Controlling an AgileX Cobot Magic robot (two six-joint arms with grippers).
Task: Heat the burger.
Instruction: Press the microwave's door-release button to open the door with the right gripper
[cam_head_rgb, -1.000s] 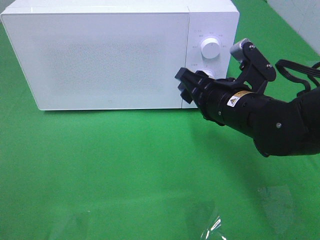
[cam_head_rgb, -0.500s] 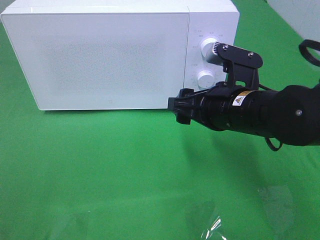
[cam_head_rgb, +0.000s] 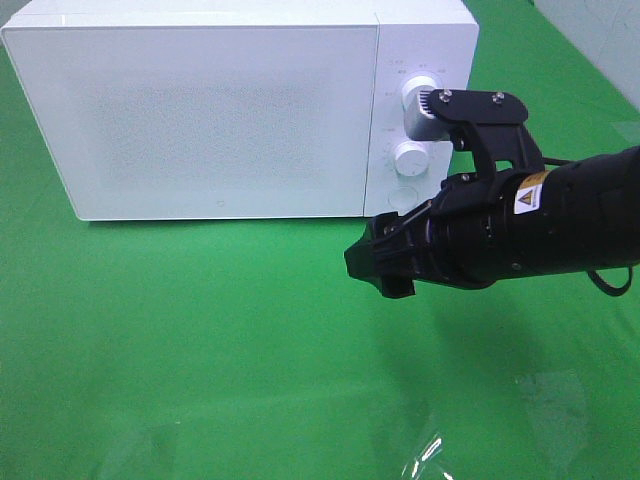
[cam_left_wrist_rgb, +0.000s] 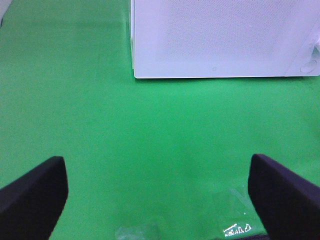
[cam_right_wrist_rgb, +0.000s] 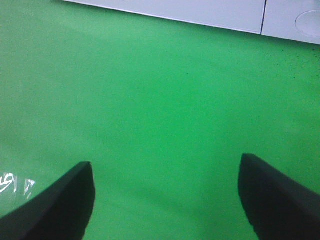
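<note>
Right end effector (cam_head_rgb: 378, 262): jaws wide apart, empty, above the green worktop (cam_head_rgb: 200, 330) before the closed microwave (cam_head_rgb: 200, 110). Left end effector (cam_left_wrist_rgb: 157, 195): jaws wide apart, empty.

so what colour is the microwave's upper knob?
White upper knob, matching the microwave; clearest in exterior high.

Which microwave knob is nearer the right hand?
The lower knob, just above the round button; the upper knob sits higher, partly behind the arm's bracket.
</note>
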